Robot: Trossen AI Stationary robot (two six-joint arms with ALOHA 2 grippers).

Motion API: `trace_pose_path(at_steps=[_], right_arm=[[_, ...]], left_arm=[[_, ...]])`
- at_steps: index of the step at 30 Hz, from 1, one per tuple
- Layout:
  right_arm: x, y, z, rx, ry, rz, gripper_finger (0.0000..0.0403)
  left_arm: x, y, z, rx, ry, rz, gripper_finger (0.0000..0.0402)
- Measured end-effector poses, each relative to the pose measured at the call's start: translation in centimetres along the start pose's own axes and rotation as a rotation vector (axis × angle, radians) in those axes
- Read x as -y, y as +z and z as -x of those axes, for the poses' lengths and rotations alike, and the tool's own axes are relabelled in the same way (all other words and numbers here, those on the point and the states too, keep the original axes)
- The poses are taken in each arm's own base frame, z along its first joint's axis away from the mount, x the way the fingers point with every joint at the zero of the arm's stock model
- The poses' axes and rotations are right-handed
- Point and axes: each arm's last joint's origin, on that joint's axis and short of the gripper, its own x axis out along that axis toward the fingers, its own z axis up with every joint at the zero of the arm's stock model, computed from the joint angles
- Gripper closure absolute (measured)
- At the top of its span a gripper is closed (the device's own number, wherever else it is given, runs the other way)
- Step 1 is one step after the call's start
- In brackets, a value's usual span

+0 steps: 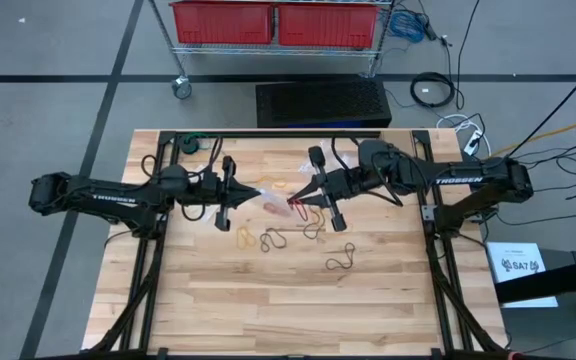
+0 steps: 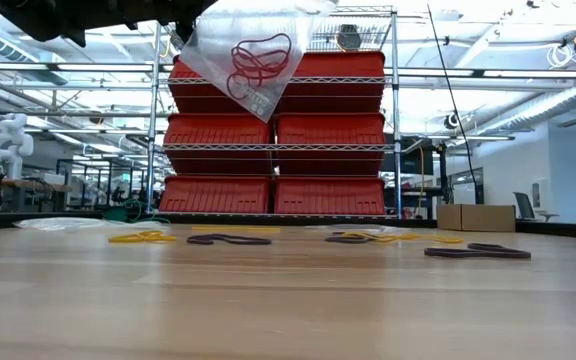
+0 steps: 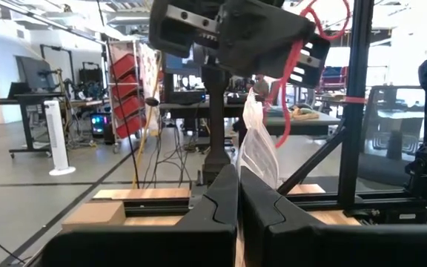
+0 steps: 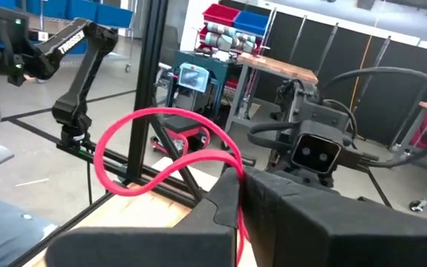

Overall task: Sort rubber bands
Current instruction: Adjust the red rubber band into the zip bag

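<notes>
Your arms read TROSSEN; left claw grips the clear bag, right claw a red rubber band.

Two dark arms reaching inward above the counter's middle, raised off its surface. Left end effector clamped shut, pointing toward the right one. Right end effector likewise shut, facing left, close by.

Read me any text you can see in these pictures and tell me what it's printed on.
"TROSSEN" on the right arm.
"TROSSEN" on the left arm.
"SA7", as far as it can be read, on the white sheet beside the table; its smaller print is too small to read.
Print on the clear bag is too blurred to read.
</notes>
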Motion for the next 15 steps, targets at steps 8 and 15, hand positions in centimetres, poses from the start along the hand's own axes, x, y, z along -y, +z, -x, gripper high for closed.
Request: trace_pose_path(at_steps=[8, 15], right_arm=[[-0.02, -0.05, -0.04, 0.004, 0.023, -0.003, 0.0403], [0.06, -0.72, -0.69, -0.01, 0.027, -0.009, 0.0403]], left_arm=[[-0.01, 0.07, 0.0, 0.008, 0.001, 0.004, 0.0402], [0.0, 0.14, 0.0, 0.015, 0.001, 0.005, 0.0402]])
